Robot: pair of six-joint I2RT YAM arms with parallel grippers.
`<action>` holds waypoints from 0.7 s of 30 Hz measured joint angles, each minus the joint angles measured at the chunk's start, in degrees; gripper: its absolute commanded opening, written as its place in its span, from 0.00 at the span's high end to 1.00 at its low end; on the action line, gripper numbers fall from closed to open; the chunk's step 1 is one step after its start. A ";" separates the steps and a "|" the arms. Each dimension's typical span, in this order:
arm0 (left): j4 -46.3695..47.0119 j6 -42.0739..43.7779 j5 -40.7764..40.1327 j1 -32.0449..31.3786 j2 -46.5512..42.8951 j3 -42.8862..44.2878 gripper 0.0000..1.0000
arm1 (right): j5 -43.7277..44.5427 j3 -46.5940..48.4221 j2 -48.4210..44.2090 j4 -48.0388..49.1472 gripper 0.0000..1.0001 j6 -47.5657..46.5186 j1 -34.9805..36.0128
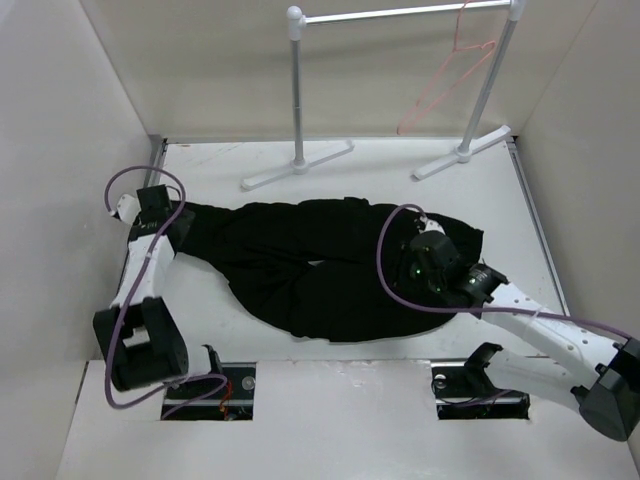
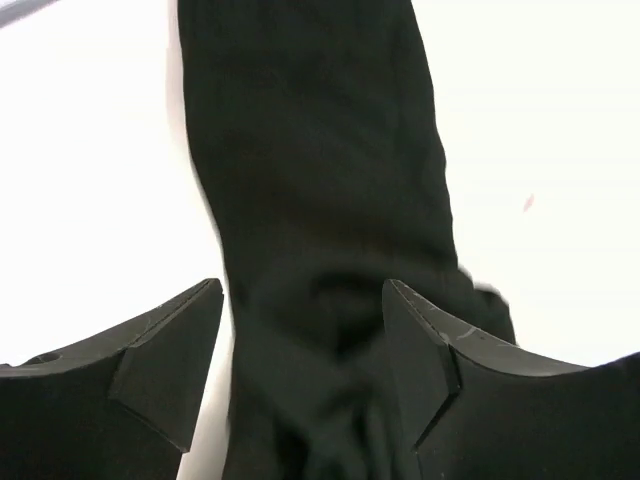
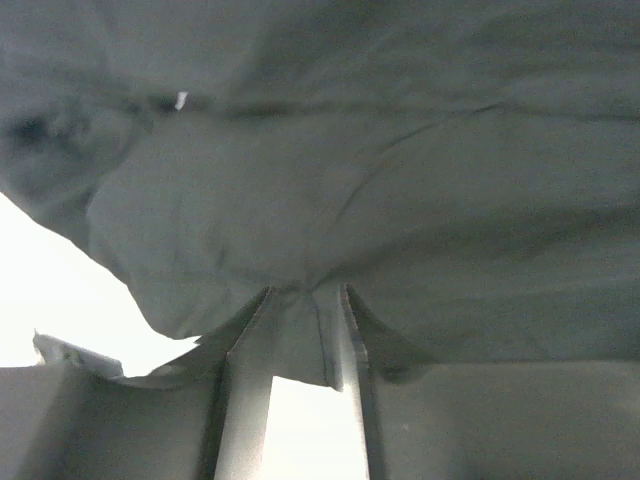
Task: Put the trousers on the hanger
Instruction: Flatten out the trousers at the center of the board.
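The left tool (image 2: 303, 290) stands wide, its two fingers (image 2: 165, 370) spread on either side of one narrow end of the black trousers (image 2: 310, 170). The cloth runs up between them and away from the wrist camera. It nearly fills the gap, and the fingers do not appear to press it. White surface (image 2: 540, 120) shows on both sides of that strip.

The right tool (image 3: 307, 290) is narrow, and its fingers are parting above the trousers (image 3: 400, 180). The fabric fans out wrinkled beyond the fingertips, and a patch of bright surface (image 3: 50, 290) shows at the lower left.

From above, the left tool (image 1: 165, 215) sits at the far left tip of the trousers (image 1: 300, 260). The right tool (image 1: 420, 240) is above the broader right-hand part, probably the waist end, though the dark cloth hides the detail. The trousers lie flat across the middle of the surface (image 1: 380, 165). One leg stretches left to the left tool, and the other curves toward the near edge.

Well apart from the cloth, at the back, a white rack (image 1: 298, 90) stands on two feet. The pink wire hanger (image 1: 450, 85) hangs by its hook from the right part of the rail, tilted, beside the right post. The hanger is bare, with the trousers nowhere near it.
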 measured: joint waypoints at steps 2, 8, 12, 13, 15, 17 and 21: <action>3.91 -0.72 1.70 2.64 4.61 0.00 0.38 | -0.37 -0.15 0.20 0.44 0.47 0.17 1.90; 8.96 -2.93 5.25 7.21 14.29 -0.68 0.43 | -1.84 -2.54 -0.79 0.74 0.37 0.13 1.11; 9.81 -4.02 4.96 10.03 15.65 -1.31 0.49 | -2.91 -4.13 -2.60 0.46 0.36 0.11 -1.09; 10.25 -4.15 4.55 10.54 16.33 -1.31 0.53 | -3.02 -4.33 -2.99 0.46 0.36 0.09 -1.60; 10.99 -4.50 3.87 10.95 18.43 -1.07 0.74 | -3.61 -4.61 -3.87 0.28 0.36 -0.09 -3.02; 11.19 -4.72 3.69 10.99 21.86 -0.09 0.90 | -3.96 -4.66 -4.68 0.00 0.35 -0.13 -4.74; 11.30 -4.83 3.80 10.99 24.41 3.41 0.99 | -4.26 -6.14 -7.19 -0.70 0.34 -0.11 -9.57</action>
